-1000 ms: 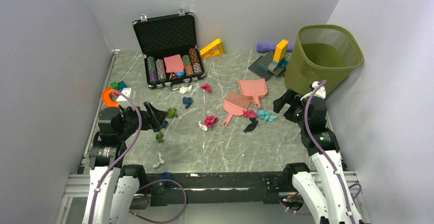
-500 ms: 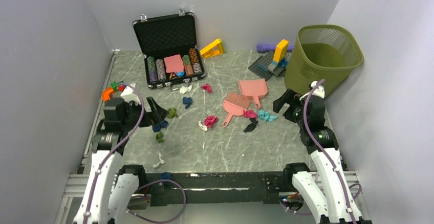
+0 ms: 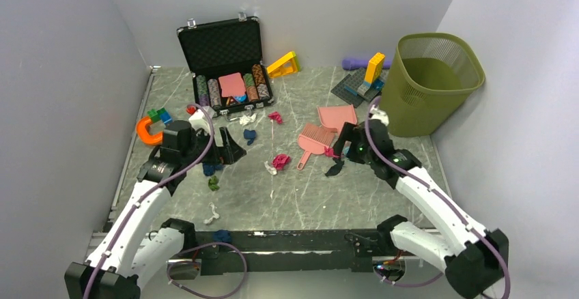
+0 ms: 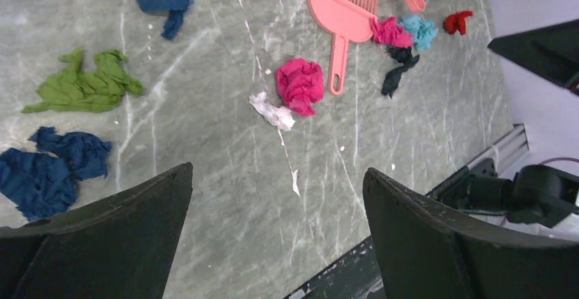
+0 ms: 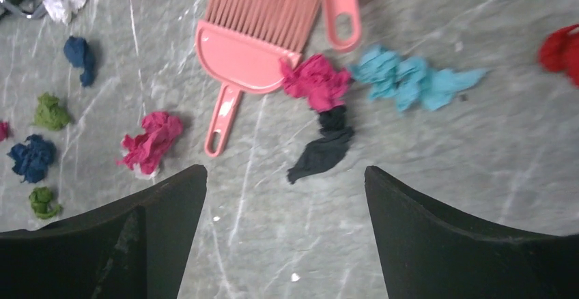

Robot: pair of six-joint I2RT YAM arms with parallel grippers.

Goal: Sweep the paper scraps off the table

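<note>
My left gripper (image 4: 276, 171): spread wide, empty | my right gripper (image 5: 285, 171): spread wide, empty, crumpled black paper scrap (image 5: 321, 150) just ahead

Both arms stretch forward and lean inward, wrists tipped down. The left gripper (image 4: 276, 173) and right gripper (image 5: 285, 169) hang with jaws spread wide, holding nothing.

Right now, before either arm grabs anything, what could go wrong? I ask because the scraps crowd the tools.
The magenta scrap and black scrap lie by the pink brush; the open right gripper could pinch or scatter them when reaching for its handle. The dustpan handle lies against the bristles, so lifting the brush may drag it along.
</note>
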